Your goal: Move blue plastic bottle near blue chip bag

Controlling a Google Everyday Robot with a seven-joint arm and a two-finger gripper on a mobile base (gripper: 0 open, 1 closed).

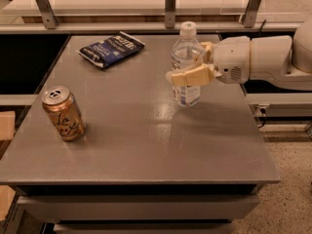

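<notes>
Starting at the far left, a gold-orange soda can (63, 113) stands upright on the grey table (146, 150). It's at left-centre of the frame, close to the table's left edge.

Up and to the right of it, in the upper left of the frame, the blue chip bag (111, 48) lies flat near the table's far edge. It's dark navy and crinkled, with white lettering on top (can't read it from here). It sits at a slant, with its right end higher in the frame.

Next over, just right of centre in the upper half, is the blue plastic bottle (185, 95). It's clear with a bluish tint, has a white cap and a label low on its body, and it's upright. A bare stretch of tabletop lies between it and the bag, so they're apart, not touching. The can is well apart from it, down to the lower left.

The gripper (187, 62) is right on the bottle, coming in from the right. One tan finger (191, 77) lies across the front of the bottle at about mid-height. The other pokes out behind the bottle's shoulder, so the pincer is clamped around the bottle's body. I honestly can't tell whether the base is resting on the table or just off it.

At the far right, the white arm (263, 57) runs sideways to the frame's right edge, above the table's right side.
</notes>
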